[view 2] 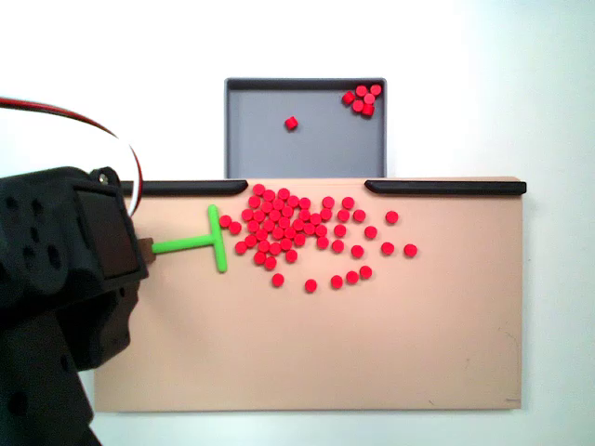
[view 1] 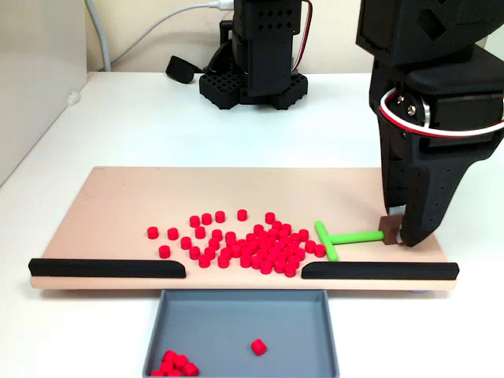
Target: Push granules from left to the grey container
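Granules (view 1: 252, 246) were heaped on the beige board (view 1: 118, 205); a few lay in the grey container (view 1: 236, 319). The green pusher (view 1: 335, 238) was pinched by the claw (view 1: 398, 233).

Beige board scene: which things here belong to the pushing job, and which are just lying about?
Job:
granules
grey container
green T-shaped pusher
gripper, jaws around the pusher's brown end
black strips
beige board

Lying about:
black base
white cable
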